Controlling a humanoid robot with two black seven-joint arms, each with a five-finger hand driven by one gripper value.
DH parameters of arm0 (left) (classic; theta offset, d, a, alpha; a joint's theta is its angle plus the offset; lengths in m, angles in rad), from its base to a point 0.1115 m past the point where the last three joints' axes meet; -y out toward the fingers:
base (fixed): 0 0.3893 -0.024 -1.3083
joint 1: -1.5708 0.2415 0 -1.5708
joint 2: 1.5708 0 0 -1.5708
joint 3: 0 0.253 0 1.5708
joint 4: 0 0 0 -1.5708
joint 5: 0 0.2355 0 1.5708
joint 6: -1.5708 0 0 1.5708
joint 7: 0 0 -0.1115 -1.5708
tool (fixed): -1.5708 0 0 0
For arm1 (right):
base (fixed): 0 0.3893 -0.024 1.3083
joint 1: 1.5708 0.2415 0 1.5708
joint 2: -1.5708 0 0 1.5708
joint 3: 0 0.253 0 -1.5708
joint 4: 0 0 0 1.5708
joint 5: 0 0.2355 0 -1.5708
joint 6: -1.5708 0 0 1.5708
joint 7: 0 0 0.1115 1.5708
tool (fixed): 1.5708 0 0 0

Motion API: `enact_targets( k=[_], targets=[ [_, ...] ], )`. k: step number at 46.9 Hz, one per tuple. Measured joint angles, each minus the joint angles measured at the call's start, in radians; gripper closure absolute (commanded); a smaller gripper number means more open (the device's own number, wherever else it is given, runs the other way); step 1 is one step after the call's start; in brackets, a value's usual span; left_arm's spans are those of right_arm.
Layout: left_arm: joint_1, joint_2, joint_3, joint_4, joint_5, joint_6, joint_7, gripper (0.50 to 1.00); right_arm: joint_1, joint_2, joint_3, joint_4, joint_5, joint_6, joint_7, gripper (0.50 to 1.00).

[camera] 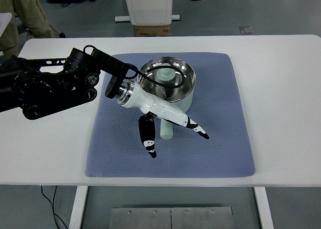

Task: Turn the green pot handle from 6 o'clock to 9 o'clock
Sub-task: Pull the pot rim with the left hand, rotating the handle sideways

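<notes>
The left hand (165, 121) reaches in over the blue mat (220, 139), fingers spread and holding nothing (one each side of the handle). The green pot (170, 83) sits mid-mat on the counter (281, 88); its handle (166, 130) points near, directly beneath the hand.

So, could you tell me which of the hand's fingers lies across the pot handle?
Neither. The upper-right finger, pointing right, is to the right of the handle. The lower finger points down, left of the handle, above the mat.
</notes>
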Motion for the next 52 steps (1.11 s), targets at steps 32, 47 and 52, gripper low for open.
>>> enact_targets(
  k=[32,47,52],
  targets=[
    [-0.019,-0.005,0.036,0.006,0.062,-0.027,0.0,0.5,0.0,0.0,0.0,0.0,0.0,0.0,0.0,0.5],
    [-0.026,-0.007,0.048,0.018,0.067,-0.027,-0.001,0.5,0.0,0.0,0.0,0.0,0.0,0.0,0.0,0.5],
    [-0.026,-0.006,0.048,0.02,0.069,-0.027,-0.001,0.5,0.0,0.0,0.0,0.0,0.0,0.0,0.0,0.5]
  ],
)
